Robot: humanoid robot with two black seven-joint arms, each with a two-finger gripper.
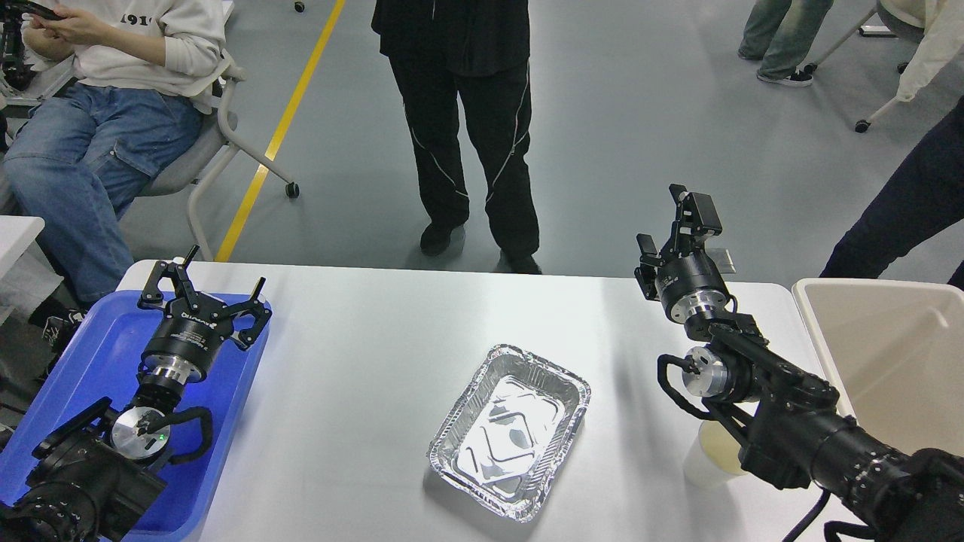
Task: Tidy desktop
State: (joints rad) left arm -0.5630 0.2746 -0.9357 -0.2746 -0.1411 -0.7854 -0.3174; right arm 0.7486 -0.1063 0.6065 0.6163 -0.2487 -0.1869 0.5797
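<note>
Far left: blue tray [90, 354] at the desktop's left edge, overhanging it slightly. Above the tray: left gripper [215, 290], fingers spread wide, nothing between them, fingertips near the tray's far rim.

Middle: desktop [361, 361], white and glossy, spanning the view below both grippers, from tray to bin. On it, nearer the front edge: foil pan [510, 430], rectangular, crinkled rim, lying flat, well apart from either gripper.

Right: pale cup [709, 455] on the desktop, partly hidden behind the right arm. Above the desktop's far right corner: right gripper [678, 218], raised, pointing away, seen from behind; open or closed cannot be told. Nothing seen in it.

Far right: beige bin [889, 354] just beside the desktop's right edge.
</note>
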